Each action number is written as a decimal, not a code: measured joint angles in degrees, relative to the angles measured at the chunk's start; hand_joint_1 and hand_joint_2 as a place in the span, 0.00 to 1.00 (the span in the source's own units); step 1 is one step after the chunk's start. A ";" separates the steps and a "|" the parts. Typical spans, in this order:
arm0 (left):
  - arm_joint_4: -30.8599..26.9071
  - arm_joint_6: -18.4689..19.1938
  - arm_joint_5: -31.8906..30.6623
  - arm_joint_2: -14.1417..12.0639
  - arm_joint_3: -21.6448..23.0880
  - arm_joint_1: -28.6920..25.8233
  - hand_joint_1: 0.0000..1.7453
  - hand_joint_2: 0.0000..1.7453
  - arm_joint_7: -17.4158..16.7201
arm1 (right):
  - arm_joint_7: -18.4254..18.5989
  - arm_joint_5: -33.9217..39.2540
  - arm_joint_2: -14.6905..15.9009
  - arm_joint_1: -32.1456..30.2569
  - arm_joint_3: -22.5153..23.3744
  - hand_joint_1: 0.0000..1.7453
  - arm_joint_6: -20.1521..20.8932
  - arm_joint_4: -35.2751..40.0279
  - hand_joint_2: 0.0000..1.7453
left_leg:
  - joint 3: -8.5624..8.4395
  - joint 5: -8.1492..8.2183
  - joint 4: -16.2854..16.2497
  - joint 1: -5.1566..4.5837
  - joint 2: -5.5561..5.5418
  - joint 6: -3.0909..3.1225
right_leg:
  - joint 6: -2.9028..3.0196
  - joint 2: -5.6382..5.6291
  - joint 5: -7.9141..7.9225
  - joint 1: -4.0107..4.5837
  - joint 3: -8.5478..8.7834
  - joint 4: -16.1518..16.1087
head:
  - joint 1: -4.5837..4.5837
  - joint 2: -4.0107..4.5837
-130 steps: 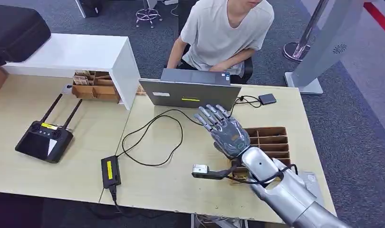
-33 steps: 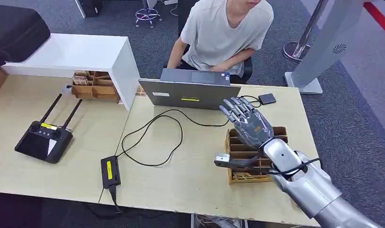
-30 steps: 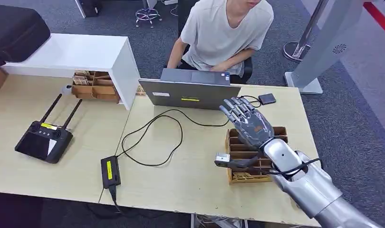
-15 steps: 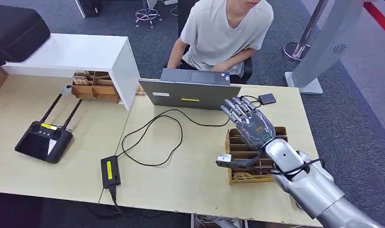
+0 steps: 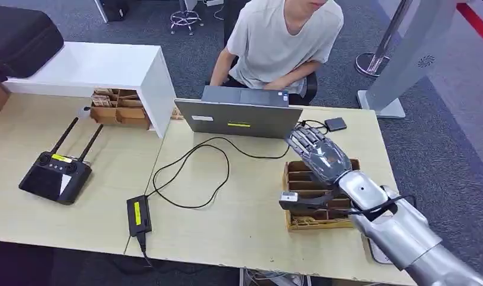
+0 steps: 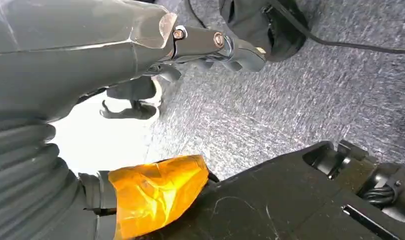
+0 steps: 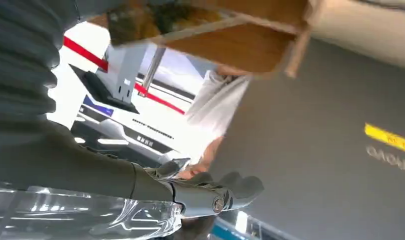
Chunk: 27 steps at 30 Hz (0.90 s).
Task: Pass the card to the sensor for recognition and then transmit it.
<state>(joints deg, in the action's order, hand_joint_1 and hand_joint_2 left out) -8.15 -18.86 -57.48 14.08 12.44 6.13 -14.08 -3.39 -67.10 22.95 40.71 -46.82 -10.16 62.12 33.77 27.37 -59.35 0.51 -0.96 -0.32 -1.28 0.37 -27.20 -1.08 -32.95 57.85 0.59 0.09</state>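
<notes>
Along the near edge of the pale wooden table [image 5: 227,232] lies a small black power adapter with a yellow label [image 5: 138,215]. Its thin black cable [image 5: 188,173] loops across the smooth tabletop toward the far edge. Near the table's right edge sits a shallow brown cardboard tray with slotted dividers [image 5: 302,179]. The card itself cannot be made out in its compartments. The silver right arm reaches in over this tray, and the dark segmented right hand [image 5: 319,154] hovers above the tray's far end. Its fingers are stretched out flat and slightly apart, holding nothing. The left hand [image 6: 218,47] hangs over grey speckled carpet with its fingers stretched out, nothing in them. Past the right hand's fingertips stands a grey open laptop [image 5: 239,113] at the far edge, a small dark square sensor [image 5: 335,124] lying just beside it. Behind the laptop sits a person in a light grey T-shirt [image 5: 281,42].
</notes>
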 joint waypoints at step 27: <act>0.02 -0.02 1.62 0.11 -2.58 -0.01 0.00 1.00 -0.09 | -0.63 2.84 2.71 2.31 -3.06 1.00 2.75 -0.24 1.00 | -0.01 0.00 0.00 -0.01 0.02 0.00 | 0.00 -0.04 0.01 0.00 0.00 -0.01 | 0.00 0.00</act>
<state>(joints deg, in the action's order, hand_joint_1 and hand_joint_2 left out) -8.13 -18.88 -55.87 14.19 9.86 6.13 -14.16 -4.02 -64.26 25.66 43.03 -49.88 -7.41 61.88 33.76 27.38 -59.36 0.51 -0.94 -0.32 -1.27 0.34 -27.19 -1.08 -32.96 57.85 0.59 0.09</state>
